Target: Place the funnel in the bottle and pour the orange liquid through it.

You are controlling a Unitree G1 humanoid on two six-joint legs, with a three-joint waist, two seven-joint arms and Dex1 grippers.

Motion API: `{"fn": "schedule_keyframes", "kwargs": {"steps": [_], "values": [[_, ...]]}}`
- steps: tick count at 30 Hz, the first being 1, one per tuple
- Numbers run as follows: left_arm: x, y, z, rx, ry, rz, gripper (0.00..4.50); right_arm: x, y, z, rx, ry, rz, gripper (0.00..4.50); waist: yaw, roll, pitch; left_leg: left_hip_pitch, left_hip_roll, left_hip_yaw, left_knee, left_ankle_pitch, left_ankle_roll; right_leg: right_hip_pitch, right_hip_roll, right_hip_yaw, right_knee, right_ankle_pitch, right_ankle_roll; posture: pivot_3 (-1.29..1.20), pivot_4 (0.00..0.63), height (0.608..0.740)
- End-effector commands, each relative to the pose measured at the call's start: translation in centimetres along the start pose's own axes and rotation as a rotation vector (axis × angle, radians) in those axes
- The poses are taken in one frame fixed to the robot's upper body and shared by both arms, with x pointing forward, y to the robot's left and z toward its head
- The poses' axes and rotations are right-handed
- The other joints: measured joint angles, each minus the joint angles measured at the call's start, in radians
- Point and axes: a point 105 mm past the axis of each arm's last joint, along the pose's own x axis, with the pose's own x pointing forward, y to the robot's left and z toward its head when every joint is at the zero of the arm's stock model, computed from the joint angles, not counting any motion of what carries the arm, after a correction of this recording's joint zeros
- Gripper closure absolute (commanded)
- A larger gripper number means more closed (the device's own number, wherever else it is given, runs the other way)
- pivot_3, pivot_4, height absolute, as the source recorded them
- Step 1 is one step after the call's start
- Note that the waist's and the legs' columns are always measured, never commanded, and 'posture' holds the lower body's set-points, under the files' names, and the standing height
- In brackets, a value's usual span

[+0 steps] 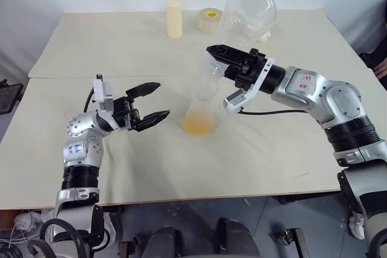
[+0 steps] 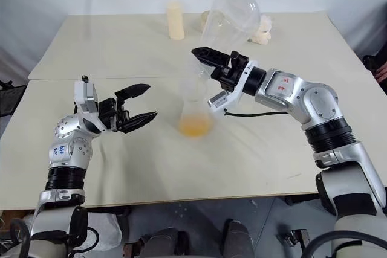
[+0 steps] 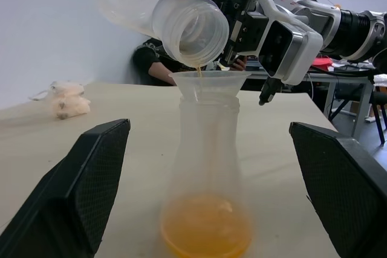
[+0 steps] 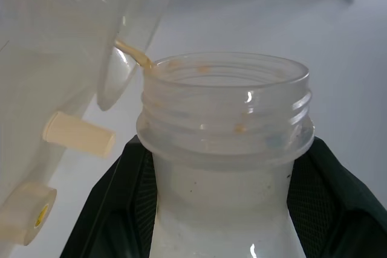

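Left end effector (image 1: 155, 102) released beside bottle (image 1: 202, 106), right end effector (image 1: 219, 64) grasping tipped flask (image 1: 244, 11) over funnel (image 3: 208, 82)

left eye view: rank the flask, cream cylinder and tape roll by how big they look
1. flask, clearly largest, though raised nearer the camera
2. cream cylinder
3. tape roll, shorter but wider, close to the cylinder overall

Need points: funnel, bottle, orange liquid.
funnel (image 3: 208, 83), left wrist view, on its wide rim.
bottle (image 3: 205, 167), left wrist view, on its cone-like body.
orange liquid (image 3: 205, 234), left wrist view, on the pool at the bottle's bottom.
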Motion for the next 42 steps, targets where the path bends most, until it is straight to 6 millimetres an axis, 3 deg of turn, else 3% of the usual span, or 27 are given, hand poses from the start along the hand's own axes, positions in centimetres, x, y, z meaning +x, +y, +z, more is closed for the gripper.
{"fn": "schedule_keyframes", "kwargs": {"steps": [1, 10, 16, 21, 25, 27, 30, 34, 42], "values": [[0.4, -0.3, 0.7, 0.021, -0.028, -0.020, 0.00, 0.1, -2.2, -0.5, -0.063, -0.009, -0.058, 2.05, 0.000, 0.000, 0.000, 0.000, 0.000, 0.000, 0.000, 0.000, 0.000, 0.000, 0.000, 0.000, 0.000, 0.000, 0.000, 0.00, 0.150, 0.740], [0.5, -0.4, 0.7, 0.016, -0.026, -0.025, 0.00, 0.1, -2.1, -0.3, -0.061, -0.012, -0.056, 2.05, 0.000, 0.000, 0.000, 0.000, 0.000, 0.000, 0.000, 0.000, 0.000, 0.000, 0.000, 0.000, 0.000, 0.000, 0.000, 0.00, 0.150, 0.740], [0.5, -0.4, 0.7, 0.018, -0.027, -0.019, 0.00, -0.2, -2.5, -1.1, 0.040, 0.058, -0.111, 2.05, 0.000, 0.000, 0.000, 0.000, 0.000, 0.000, 0.000, 0.000, 0.000, 0.000, 0.000, 0.000, 0.000, 0.000, 0.000, 0.00, 0.150, 0.740], [0.3, -0.5, 0.7, 0.018, -0.019, -0.014, 0.00, -0.7, -2.7, -1.8, 0.227, 0.149, -0.164, 2.05, 0.001, 0.000, 0.000, 0.000, 0.000, 0.000, 0.000, 0.000, 0.000, 0.000, 0.000, 0.000, 0.001, 0.000, 0.000, 0.00, 0.150, 0.740], [0.2, -0.4, 0.8, 0.022, -0.014, -0.013, 0.00, -1.9, -3.3, -3.9, 0.554, 0.326, -0.303, 2.05, -0.001, 0.000, 0.000, 0.000, 0.000, -0.001, 0.000, 0.000, 0.000, 0.000, 0.000, -0.001, 0.003, 0.000, 0.000, 0.00, 0.150, 0.740], [0.2, -0.3, 0.9, 0.023, -0.011, -0.014, 0.00, -3.0, -3.0, -5.4, 0.732, 0.434, -0.369, 2.05, 0.001, 0.000, 0.000, 0.000, 0.000, -0.001, 0.001, 0.000, 0.000, 0.000, 0.000, -0.001, 0.003, 0.000, 0.000, 0.00, 0.150, 0.740], [0.3, -0.2, 0.9, 0.026, -0.005, -0.016, 0.00, -6.3, -1.1, -8.3, 1.104, 0.631, -0.507, 2.05, 0.007, 0.000, 0.000, 0.000, 0.000, -0.003, 0.004, 0.000, 0.000, 0.000, -0.001, -0.001, 0.008, 0.000, 0.000, 0.00, 0.150, 0.740], [0.4, -0.1, 0.9, 0.025, 0.001, -0.016, 0.00, -10.0, 1.8, -9.7, 1.390, 0.769, -0.584, 2.05, 0.009, 0.000, 0.000, -0.001, -0.002, -0.010, 0.006, 0.000, 0.000, 0.002, -0.001, 0.000, 0.010, 0.000, 0.000, 0.00, 0.150, 0.740], [0.5, 0.1, 0.9, 0.025, 0.013, -0.012, 0.00, -14.1, 5.3, -10.3, 1.648, 0.888, -0.704, 2.05, 0.003, 0.000, 0.000, 0.000, -0.002, -0.007, 0.005, 0.000, 0.000, 0.001, -0.001, 0.000, 0.010, 0.000, 0.000, 0.00, 0.150, 0.740]]}}
